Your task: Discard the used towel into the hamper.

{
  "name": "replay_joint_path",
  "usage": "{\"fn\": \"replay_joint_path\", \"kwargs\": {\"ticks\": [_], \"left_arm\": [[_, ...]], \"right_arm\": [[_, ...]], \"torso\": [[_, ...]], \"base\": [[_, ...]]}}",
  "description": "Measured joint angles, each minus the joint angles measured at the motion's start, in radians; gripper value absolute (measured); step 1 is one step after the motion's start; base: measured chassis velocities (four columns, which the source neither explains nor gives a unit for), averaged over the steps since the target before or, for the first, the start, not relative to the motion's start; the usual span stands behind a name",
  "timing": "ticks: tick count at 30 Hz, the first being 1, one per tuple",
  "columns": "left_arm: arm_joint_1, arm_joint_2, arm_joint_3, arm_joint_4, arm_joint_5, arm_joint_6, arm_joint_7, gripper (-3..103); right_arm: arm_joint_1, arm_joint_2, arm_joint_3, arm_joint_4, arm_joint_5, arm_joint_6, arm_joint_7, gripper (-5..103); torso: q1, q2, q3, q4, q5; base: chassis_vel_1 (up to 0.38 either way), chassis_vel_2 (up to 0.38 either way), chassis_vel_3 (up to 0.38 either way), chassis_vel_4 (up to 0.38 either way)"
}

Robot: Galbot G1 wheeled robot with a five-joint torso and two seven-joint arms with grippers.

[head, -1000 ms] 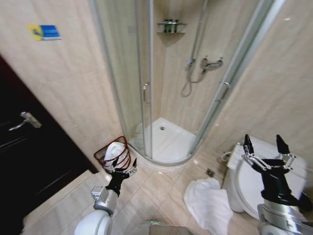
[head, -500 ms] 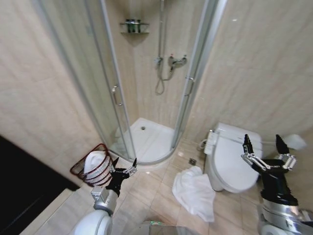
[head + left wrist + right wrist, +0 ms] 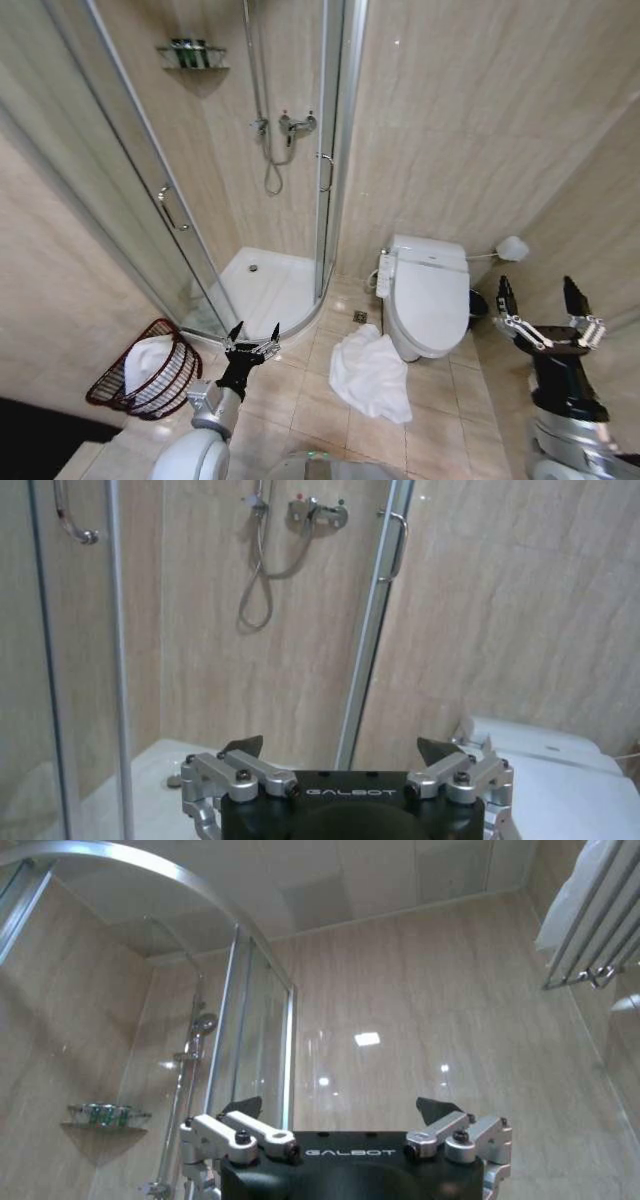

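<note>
A: Head view — how are the arms posed?

B: Both are raised in front of the robot. The left gripper (image 3: 252, 340) is low at centre-left, fingers spread with nothing between them. The right gripper (image 3: 541, 302) is held up at the right edge, fingers likewise parted and bare.

A: And the towel?

B: The used towel (image 3: 371, 372), white and crumpled, lies on the tiled floor just beside the toilet (image 3: 428, 297), between the two arms. The hamper (image 3: 146, 371), a dark reddish-brown wire basket, leans tilted at the left beside the shower enclosure (image 3: 262, 290), with white cloth already in it.

A: Left wrist view?

B: The left gripper (image 3: 341, 751) is released, pointing at the shower door (image 3: 370, 622) and the toilet (image 3: 550, 772).

A: Right wrist view?

B: The right gripper (image 3: 340, 1110) is spread open, aimed up at the beige wall (image 3: 420, 1005) and a towel rail (image 3: 592, 930).
</note>
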Motion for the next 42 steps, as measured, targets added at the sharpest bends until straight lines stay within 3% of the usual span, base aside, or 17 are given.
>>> {"fn": "replay_joint_path", "kwargs": {"ticks": [16, 32, 42], "left_arm": [[0.000, 0.000, 0.000, 0.000, 0.000, 0.000, 0.000, 100], [0.000, 0.000, 0.000, 0.000, 0.000, 0.000, 0.000, 100], [0.000, 0.000, 0.000, 0.000, 0.000, 0.000, 0.000, 100]], "right_arm": [[-0.002, 0.005, -0.002, -0.003, 0.000, 0.010, -0.009, 100], [-0.003, 0.010, -0.001, -0.009, -0.007, 0.014, -0.011, 100], [-0.018, 0.022, 0.054, -0.035, 0.022, 0.001, 0.086, 100]], "torso": [[-0.007, -0.014, -0.007, -0.0001, 0.0000], [-0.055, -0.121, -0.065, -0.0001, 0.0000], [-0.086, -0.187, -0.101, -0.0001, 0.0000]], "base": [[0.000, 0.000, 0.000, 0.000], [0.000, 0.000, 0.000, 0.000], [0.000, 0.000, 0.000, 0.000]]}}
